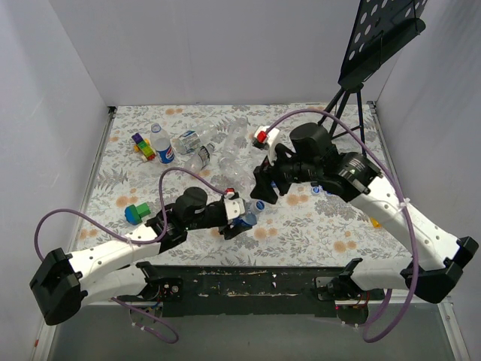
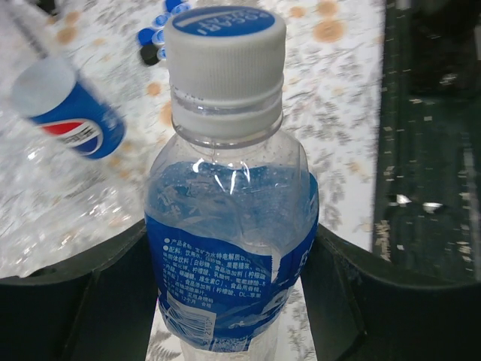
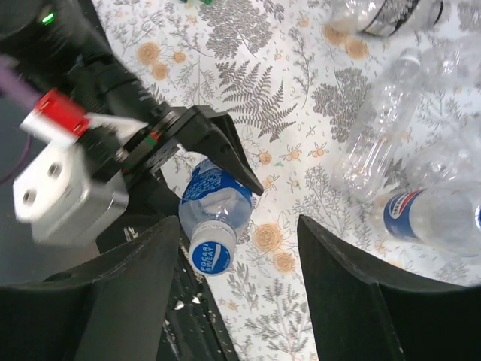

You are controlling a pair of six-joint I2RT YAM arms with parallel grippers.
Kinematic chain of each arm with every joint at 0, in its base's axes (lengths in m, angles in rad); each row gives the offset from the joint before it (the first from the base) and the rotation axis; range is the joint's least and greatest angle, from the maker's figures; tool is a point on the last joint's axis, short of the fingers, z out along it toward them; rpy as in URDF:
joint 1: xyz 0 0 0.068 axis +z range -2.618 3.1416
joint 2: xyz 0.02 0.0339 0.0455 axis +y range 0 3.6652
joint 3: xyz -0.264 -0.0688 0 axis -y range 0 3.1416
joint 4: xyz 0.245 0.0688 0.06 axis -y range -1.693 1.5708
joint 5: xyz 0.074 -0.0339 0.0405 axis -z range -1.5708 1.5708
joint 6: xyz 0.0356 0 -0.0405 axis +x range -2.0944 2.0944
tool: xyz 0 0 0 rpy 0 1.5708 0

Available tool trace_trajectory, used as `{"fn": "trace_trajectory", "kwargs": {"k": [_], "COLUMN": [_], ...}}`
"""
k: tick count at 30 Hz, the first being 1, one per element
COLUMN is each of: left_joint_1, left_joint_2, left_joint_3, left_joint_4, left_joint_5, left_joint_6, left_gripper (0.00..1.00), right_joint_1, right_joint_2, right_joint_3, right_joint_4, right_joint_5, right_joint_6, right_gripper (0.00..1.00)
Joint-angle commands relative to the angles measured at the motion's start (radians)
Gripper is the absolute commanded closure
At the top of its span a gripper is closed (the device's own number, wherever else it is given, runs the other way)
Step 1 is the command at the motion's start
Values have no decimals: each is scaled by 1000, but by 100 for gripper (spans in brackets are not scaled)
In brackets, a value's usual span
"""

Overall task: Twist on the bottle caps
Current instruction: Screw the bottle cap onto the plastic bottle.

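Note:
My left gripper (image 2: pixel 233 308) is shut on a small clear bottle (image 2: pixel 229 226) with a blue label, one finger on each side of its body. A white cap with a blue top (image 2: pixel 224 37) sits on the bottle's neck. In the top view the left gripper (image 1: pixel 237 218) holds this bottle (image 1: pixel 248 217) near the table's front middle. My right gripper (image 3: pixel 240 293) is open and empty; the held bottle (image 3: pixel 216 199) and its cap (image 3: pixel 210 256) lie ahead of its fingertips, a little toward the left one, not touching them. The right gripper (image 1: pixel 263 194) hovers just beyond the bottle.
Several clear bottles (image 1: pixel 218 147) lie at the back middle, with a Pepsi-labelled one (image 1: pixel 164 144) upright. Loose blue caps (image 2: pixel 154 37) lie beyond the held bottle. A yellow toy block (image 1: pixel 143 147), a green-and-blue toy (image 1: pixel 136 213) and a black tripod stand (image 1: pixel 353 83) are also there.

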Motion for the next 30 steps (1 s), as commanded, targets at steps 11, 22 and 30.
{"fn": "trace_trajectory", "kwargs": {"k": [11,22,30], "left_joint_1": [92,105,125], "left_joint_2": [69,75,73], "left_joint_3": [104,93,88], "left_joint_4": [-55,-11,31], "left_joint_5": [625,661,698], "left_joint_6": [-79,-116,-148], "left_gripper": [100,100,100], "right_joint_1": [7,17,28], "right_joint_2": [-113,-78,-70], "right_joint_3": [-40,-50,-63], "right_joint_4": [-109,-166,-175], "right_joint_5": [-388,-465,-471], "right_joint_6": [-512,-587,-595], "right_gripper": [28,30,34]}}
